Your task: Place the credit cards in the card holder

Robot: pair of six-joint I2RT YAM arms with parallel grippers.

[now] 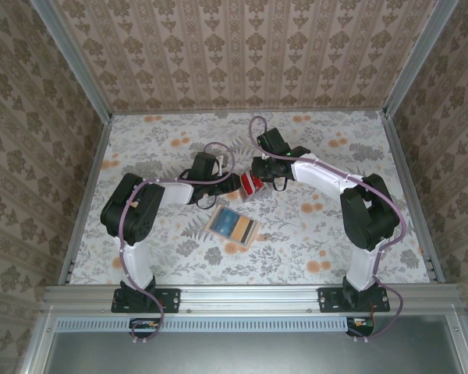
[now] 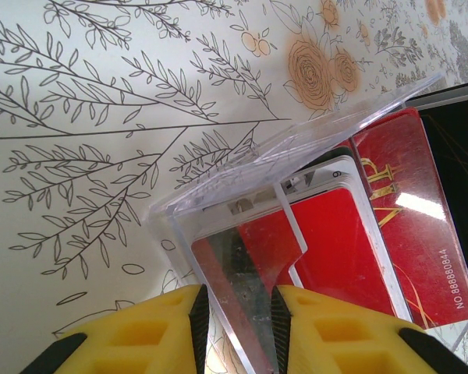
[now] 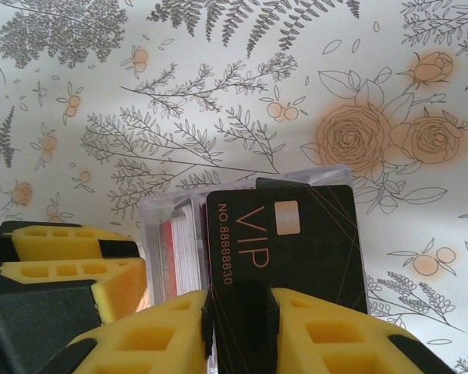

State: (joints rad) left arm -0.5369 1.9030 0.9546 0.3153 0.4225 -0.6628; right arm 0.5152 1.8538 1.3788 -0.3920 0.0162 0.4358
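Observation:
The card holder (image 2: 242, 175) is a clear plastic case held up off the table, tilted. My left gripper (image 2: 240, 327) is part open at one of its clear walls. Inside it stand several red credit cards (image 2: 335, 249) with pale edges, one of them printed VIP (image 2: 405, 234). My right gripper (image 3: 240, 327) is part open over a black VIP card (image 3: 296, 234), whose far end sits in the case (image 3: 160, 210) next to the red stack (image 3: 179, 249). From above, both grippers (image 1: 235, 185) (image 1: 259, 181) meet at the red cards (image 1: 251, 185) mid-table.
A flat tan-edged rectangle with a blue and yellow face (image 1: 234, 226) lies on the floral table (image 1: 335, 234) just in front of the grippers. Patterned walls and metal rails (image 1: 86, 195) enclose the table on three sides.

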